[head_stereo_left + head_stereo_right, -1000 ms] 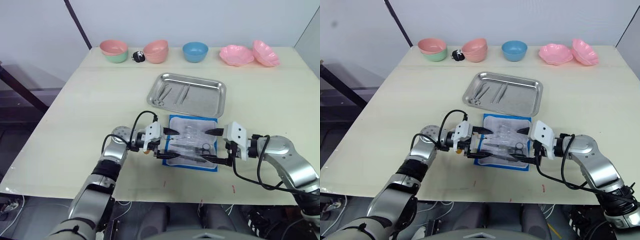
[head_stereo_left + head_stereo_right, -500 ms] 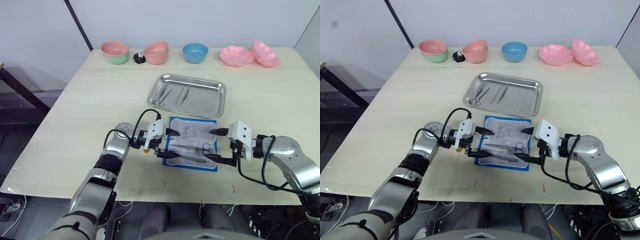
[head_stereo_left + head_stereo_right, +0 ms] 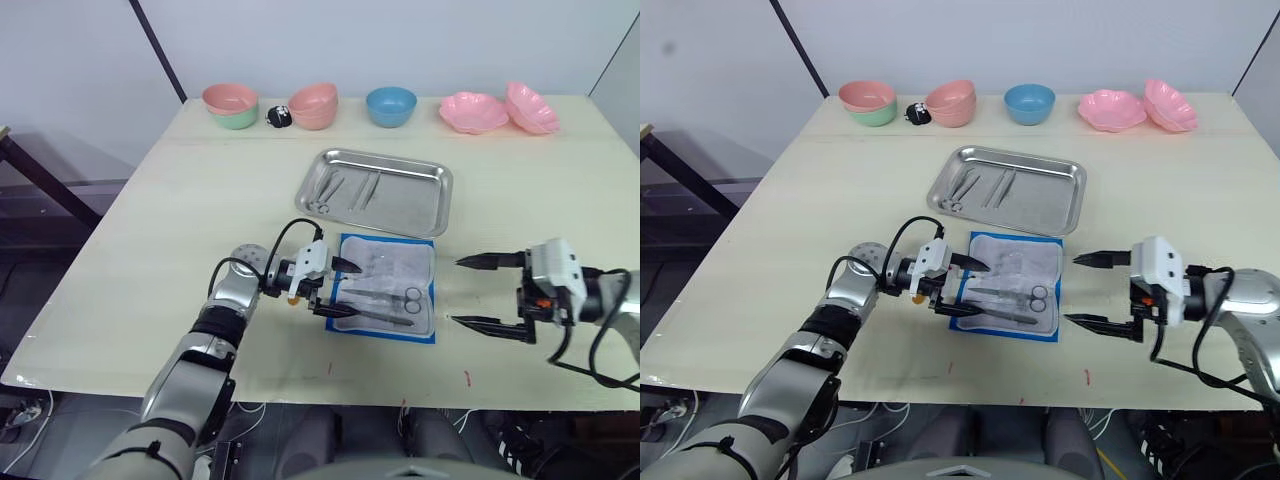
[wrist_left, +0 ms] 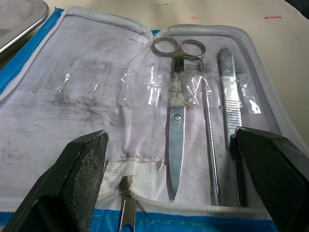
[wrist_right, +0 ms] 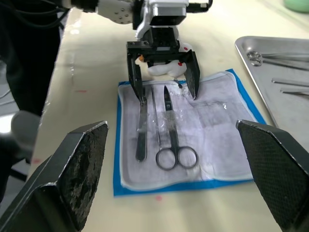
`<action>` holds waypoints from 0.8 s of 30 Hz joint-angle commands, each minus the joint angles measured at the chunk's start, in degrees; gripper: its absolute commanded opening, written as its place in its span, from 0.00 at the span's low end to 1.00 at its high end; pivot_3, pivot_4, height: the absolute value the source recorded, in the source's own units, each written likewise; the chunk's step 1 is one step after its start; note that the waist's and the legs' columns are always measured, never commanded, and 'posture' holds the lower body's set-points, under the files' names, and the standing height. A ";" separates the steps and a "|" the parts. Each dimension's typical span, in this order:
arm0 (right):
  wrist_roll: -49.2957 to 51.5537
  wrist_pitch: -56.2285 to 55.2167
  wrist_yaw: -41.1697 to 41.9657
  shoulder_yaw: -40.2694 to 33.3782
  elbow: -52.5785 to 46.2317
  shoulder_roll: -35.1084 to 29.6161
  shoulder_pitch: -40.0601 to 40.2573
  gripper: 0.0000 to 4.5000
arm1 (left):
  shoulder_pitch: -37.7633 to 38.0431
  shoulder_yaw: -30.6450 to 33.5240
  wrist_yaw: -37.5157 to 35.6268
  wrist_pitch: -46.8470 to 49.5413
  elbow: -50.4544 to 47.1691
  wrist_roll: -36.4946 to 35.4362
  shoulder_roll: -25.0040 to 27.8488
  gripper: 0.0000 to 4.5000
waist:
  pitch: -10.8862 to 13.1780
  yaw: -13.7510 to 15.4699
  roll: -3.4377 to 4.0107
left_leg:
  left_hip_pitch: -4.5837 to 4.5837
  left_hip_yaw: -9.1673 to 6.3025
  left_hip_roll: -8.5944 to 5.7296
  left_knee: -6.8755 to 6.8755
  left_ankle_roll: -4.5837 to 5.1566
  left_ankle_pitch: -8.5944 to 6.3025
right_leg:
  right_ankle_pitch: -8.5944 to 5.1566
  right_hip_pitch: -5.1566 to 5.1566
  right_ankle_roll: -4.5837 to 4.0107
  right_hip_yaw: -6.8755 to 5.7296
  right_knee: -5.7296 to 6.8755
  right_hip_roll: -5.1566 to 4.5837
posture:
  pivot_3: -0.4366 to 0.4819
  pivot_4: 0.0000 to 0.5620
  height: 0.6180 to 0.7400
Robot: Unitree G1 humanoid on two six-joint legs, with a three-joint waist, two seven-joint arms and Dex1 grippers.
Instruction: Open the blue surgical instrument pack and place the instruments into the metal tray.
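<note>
Our right gripper (image 3: 487, 293) has pulled back off the blue surgical instrument pack (image 3: 384, 288), fingers wide apart and empty beside it. Our left gripper (image 3: 333, 287) stays spread at the pack's left edge, gripping nothing. The pack lies open below the metal tray (image 3: 373, 189); scissors (image 4: 177, 112) and two slim instruments (image 4: 231, 110) sit under clear straps, tips partly hidden.

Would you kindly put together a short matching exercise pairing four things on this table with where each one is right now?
Things:
1. scissors with ring handles
2. left gripper
3. right gripper
4. blue bowl

Places:
A. at the table's far edge, between pink bowls
B. open, over the pack's left edge
C. lying on the pale lining of the open blue surgical instrument pack
D. open, over bare table right of the pack

Pairs: 1-C, 2-B, 3-D, 4-A
</note>
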 commanded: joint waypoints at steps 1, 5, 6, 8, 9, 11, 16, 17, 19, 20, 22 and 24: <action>2.34 -0.87 1.69 -3.61 0.07 -1.40 -0.28 0.99 | 2.91 -4.34 -0.27 -0.03 6.62 5.05 -0.54 1.00 | 0.00 -0.01 0.00 | 0.01 0.00 0.00 0.00 0.00 0.00 | 0.00 0.01 -0.01 0.00 0.00 0.00 | 0.48 0.27 1.00; 0.56 0.14 0.09 -2.34 0.19 -1.57 -0.45 0.99 | 2.48 -4.40 -0.82 -1.25 7.72 5.22 -0.66 1.00 | 0.00 -0.01 0.00 | 0.01 0.00 0.01 -0.01 0.00 0.00 | 0.00 0.01 0.00 0.00 -0.01 0.00 | 0.48 0.27 1.00; -0.05 0.49 -0.67 -1.34 -0.07 -1.26 -0.64 0.99 | 2.41 -4.40 -0.94 -1.55 7.94 5.23 -0.69 1.00 | 0.00 -0.02 0.00 | 0.00 0.00 0.01 -0.01 0.00 0.00 | 0.00 0.01 0.00 0.00 -0.01 0.00 | 0.48 0.27 1.00; -0.90 1.31 -2.02 0.27 -0.56 -0.89 -0.94 0.99 | 2.28 -4.46 -1.13 -2.04 8.32 5.30 -0.71 1.00 | 0.00 -0.02 0.00 | 0.01 -0.01 0.00 -0.01 0.00 0.00 | 0.00 0.00 0.00 -0.01 -0.01 0.00 | 0.48 0.27 1.00; -3.00 1.24 -4.19 1.83 -0.63 -0.23 -1.62 0.99 | 2.15 -4.68 -1.23 -2.60 8.72 5.63 -0.61 1.00 | 0.00 -0.02 0.00 | 0.01 -0.01 0.01 -0.01 0.00 0.00 | -0.01 0.01 0.01 0.00 -0.01 0.00 | 0.48 0.27 1.00; -5.66 1.87 -7.10 4.68 -0.97 0.68 -2.93 0.99 | 1.95 -4.96 -1.21 -3.33 9.41 6.10 -0.54 1.00 | -0.03 -0.11 0.05 | 0.02 0.00 0.01 -0.01 0.00 0.00 | -0.01 0.00 0.01 0.00 -0.01 0.00 | 0.48 0.27 1.00; -10.91 5.50 -12.86 11.95 -2.05 3.29 -7.26 0.99 | 1.47 -4.96 -1.17 -3.98 10.46 6.52 -0.77 1.00 | -0.08 -0.08 0.12 | 0.03 -0.01 0.00 -0.05 0.00 0.00 | -0.05 0.00 0.08 0.00 -0.03 0.00 | 0.48 0.27 1.00; -11.97 6.96 -13.75 13.98 -2.21 3.93 -8.44 0.99 | 1.37 -4.97 -1.07 -4.11 10.67 6.62 -0.84 1.00 | -0.09 -0.08 0.14 | 0.03 -0.01 0.00 -0.04 0.00 0.00 | -0.05 0.00 0.09 0.00 -0.03 0.00 | 0.48 0.27 1.00; -14.89 9.96 -15.79 18.10 -2.19 5.04 -11.05 0.99 | 1.25 -4.99 -0.88 -4.33 11.00 6.79 -0.97 1.00 | -0.11 -0.15 0.17 | 0.02 -0.03 0.00 -0.05 0.00 0.00 | -0.05 0.00 0.08 -0.02 -0.03 0.00 | 0.48 0.27 1.00; -16.24 11.18 -16.70 19.58 -2.09 5.40 -12.16 0.99 | 1.17 -5.00 -0.84 -4.42 11.20 6.84 -1.03 1.00 | -0.14 -0.18 0.21 | 0.05 -0.03 0.00 -0.05 0.00 0.00 | -0.05 0.00 0.08 -0.01 -0.02 0.00 | 0.48 0.27 1.00; -18.43 14.18 -18.59 22.49 -1.84 6.77 -14.97 0.99 | 1.04 -5.01 -0.74 -4.63 11.61 6.94 -1.19 1.00 | -0.15 -0.05 0.25 | 0.03 -0.06 0.00 -0.06 0.00 0.00 | -0.05 -0.01 0.08 -0.03 -0.01 0.01 | 0.48 0.27 1.00; -19.38 16.99 -19.25 25.50 -1.76 8.32 -17.58 0.99 | 0.98 -5.00 -0.68 -4.74 11.87 7.01 -1.32 1.00 | -0.16 -0.05 0.25 | -0.01 -0.12 -0.03 -0.06 0.00 0.00 | -0.05 -0.06 0.07 -0.06 -0.05 0.00 | 0.48 0.27 1.00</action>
